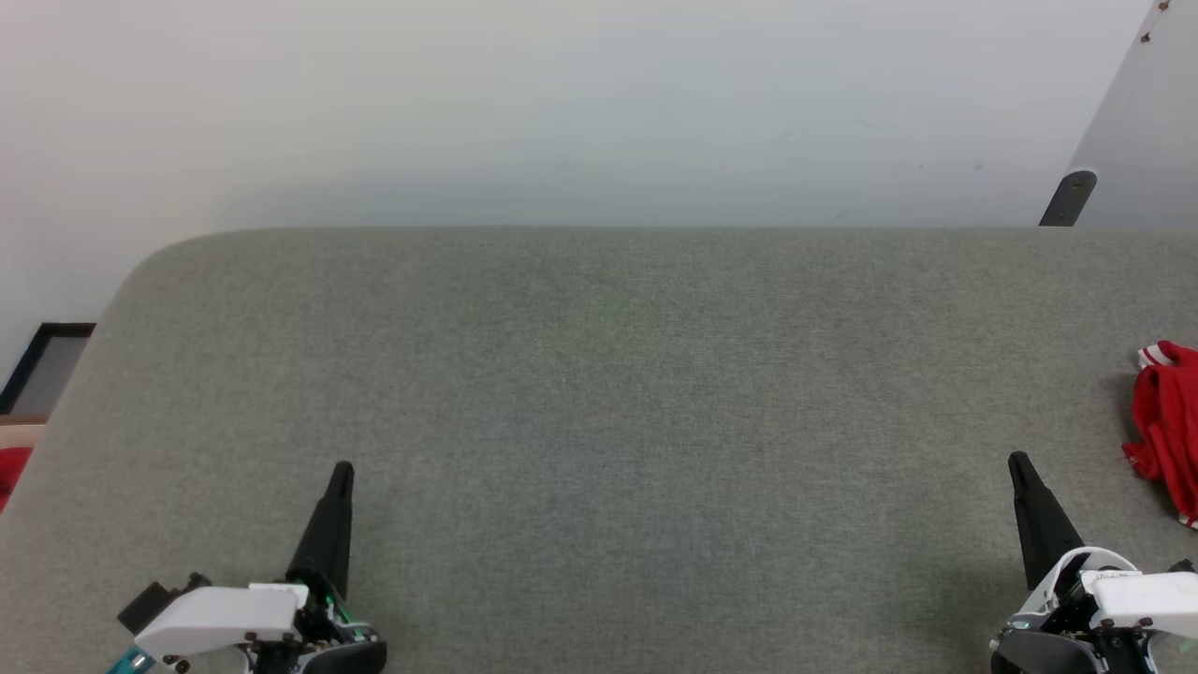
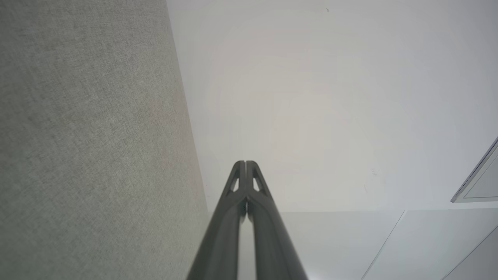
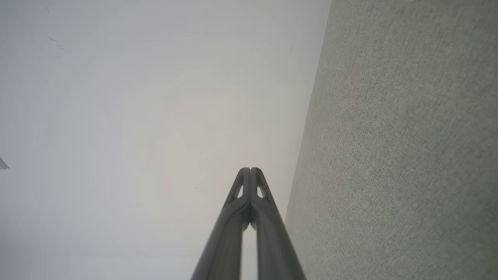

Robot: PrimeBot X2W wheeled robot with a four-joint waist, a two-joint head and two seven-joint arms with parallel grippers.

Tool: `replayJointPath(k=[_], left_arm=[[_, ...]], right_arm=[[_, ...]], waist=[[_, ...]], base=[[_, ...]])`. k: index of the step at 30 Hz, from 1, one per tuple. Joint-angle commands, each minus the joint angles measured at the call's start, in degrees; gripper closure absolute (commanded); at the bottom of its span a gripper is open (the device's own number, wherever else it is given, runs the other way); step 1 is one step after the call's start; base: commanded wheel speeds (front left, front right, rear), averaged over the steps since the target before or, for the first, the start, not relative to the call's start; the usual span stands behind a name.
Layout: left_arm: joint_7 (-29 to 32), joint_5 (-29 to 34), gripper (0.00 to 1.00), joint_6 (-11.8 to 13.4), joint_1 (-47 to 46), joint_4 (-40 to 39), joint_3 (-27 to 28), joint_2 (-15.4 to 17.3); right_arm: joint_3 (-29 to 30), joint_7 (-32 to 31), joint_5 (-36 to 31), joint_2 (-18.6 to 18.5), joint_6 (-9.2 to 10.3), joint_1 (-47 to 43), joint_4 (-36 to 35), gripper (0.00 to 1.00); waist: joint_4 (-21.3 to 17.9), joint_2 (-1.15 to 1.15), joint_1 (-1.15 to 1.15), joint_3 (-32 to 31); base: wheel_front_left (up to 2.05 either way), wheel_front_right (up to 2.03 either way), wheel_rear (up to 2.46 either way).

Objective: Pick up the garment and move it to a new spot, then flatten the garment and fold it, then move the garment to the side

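Note:
The garment (image 1: 1168,421) is a crumpled red heap with a bit of white-and-red striped trim, lying at the far right edge of the grey table (image 1: 599,421), partly cut off by the picture. My right gripper (image 1: 1018,462) stands shut at the lower right, a short way left of the garment and apart from it. Near the lower left, my left gripper (image 1: 343,469) is shut too and holds nothing. In each wrist view the two fingertips meet, left gripper (image 2: 246,162) and right gripper (image 3: 250,169), with the grey table surface alongside.
A white wall (image 1: 562,103) runs behind the table's far edge. A pale panel with a dark bracket (image 1: 1069,197) leans at the back right. A dark-framed board (image 1: 42,360) and a patch of something red (image 1: 11,473) show past the table's left edge.

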State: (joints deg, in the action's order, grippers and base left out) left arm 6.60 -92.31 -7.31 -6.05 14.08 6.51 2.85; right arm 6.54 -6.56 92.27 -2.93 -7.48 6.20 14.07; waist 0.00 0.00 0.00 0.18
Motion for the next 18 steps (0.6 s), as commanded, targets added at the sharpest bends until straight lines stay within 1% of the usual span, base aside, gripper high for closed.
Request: replayJointPath(k=[1, 18], left_arm=[[0.08, -0.19, 1.00, -0.37, -0.57, 0.04, 0.11, -0.04], [0.09, -0.20, 1.00, -0.37, -0.57, 0.04, 0.12, -0.03]], right_arm=[[0.00, -0.01, 0.27, 0.20, -0.02, 0.21, 0.01, 1.00], [-0.01, -0.01, 0.28, 0.20, -0.02, 0.20, 0.01, 1.00]], waist=[[0.00, 0.00, 0.00, 0.00], [0.00, 0.00, 0.00, 0.00]], base=[[0.00, 0.00, 0.00], [0.00, 0.00, 0.00]])
